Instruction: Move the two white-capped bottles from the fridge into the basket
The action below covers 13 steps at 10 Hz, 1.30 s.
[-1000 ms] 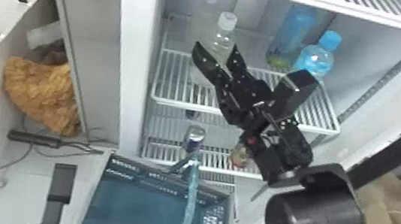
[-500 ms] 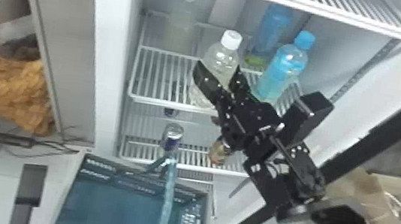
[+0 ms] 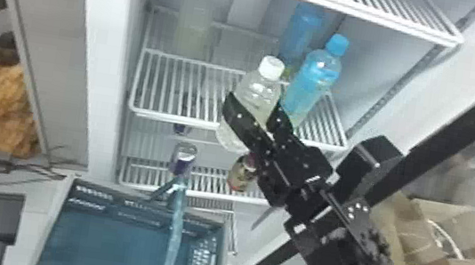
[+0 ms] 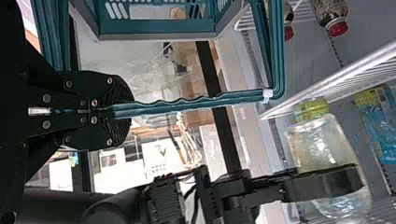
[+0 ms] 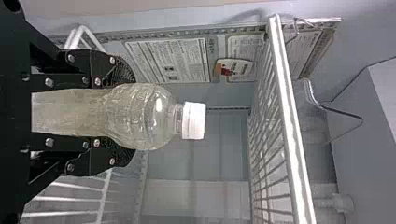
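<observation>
1. One white-capped bottle (image 3: 259, 88), central in the head view, is clamped by the right gripper (image 3: 254, 103), its fingers parted by the bottle's width.
2. The left gripper (image 4: 127, 112) pinches the basket handle (image 4: 201, 102), nearly closed.
3. A sideways swing could topple the blue-capped bottle (image 3: 314, 78); a slack grip could drop the load.
4. The fridge (image 3: 102, 55) holds another white-capped bottle (image 3: 195, 24), upper left; the basket (image 3: 128, 193), lower left, is partly cut off.

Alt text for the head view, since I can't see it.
The robot's right pincer grips a white-capped bottle at a fridge shelf's front edge. A second white-capped bottle stands farther back, to the left; two blue bottles stand to the right, and a blue-green basket is below.
</observation>
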{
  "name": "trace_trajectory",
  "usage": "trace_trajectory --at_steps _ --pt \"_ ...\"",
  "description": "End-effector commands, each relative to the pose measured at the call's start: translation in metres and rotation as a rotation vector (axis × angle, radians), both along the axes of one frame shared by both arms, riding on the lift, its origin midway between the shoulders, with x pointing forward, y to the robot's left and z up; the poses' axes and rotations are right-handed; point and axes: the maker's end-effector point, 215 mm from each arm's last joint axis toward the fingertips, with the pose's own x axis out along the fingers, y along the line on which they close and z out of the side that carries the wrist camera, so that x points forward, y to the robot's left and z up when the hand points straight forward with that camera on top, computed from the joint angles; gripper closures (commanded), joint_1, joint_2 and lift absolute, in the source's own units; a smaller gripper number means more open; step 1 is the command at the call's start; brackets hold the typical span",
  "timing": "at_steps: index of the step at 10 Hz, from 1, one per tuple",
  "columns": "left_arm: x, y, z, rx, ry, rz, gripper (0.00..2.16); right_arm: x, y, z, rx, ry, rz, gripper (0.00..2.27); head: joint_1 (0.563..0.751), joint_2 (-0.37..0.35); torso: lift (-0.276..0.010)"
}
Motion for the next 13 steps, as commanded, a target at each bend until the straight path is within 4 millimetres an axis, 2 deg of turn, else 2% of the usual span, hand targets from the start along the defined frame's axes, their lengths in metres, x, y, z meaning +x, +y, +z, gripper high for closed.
trace_trajectory --at_steps 1,5,8,11,13 --pt "0.000 0.000 0.000 0.000 0.000 0.000 1.19 -0.013 -0.006 0.002 0.000 0.014 -0.015 0.92 0.695 -0.321 0.000" --pt "-0.001 -0.001 0.000 -0.001 0.003 -0.002 1.19 -0.043 -0.031 -0.001 -0.020 0.077 -0.078 0.92 0.695 -0.350 0.000" --pt "-0.001 0.002 -0.001 0.001 0.006 0.007 1.19 -0.075 -0.051 -0.008 -0.059 0.165 -0.116 0.92 0.695 -0.350 0.000" --pt "-0.001 0.001 -0.002 0.003 0.006 0.005 1.19 -0.099 -0.063 -0.038 -0.125 0.322 -0.105 0.92 0.695 -0.350 0.000" --pt "-0.001 0.001 -0.002 0.005 0.004 0.002 1.19 -0.113 -0.061 -0.060 -0.128 0.427 -0.079 0.92 0.695 -0.350 0.000"
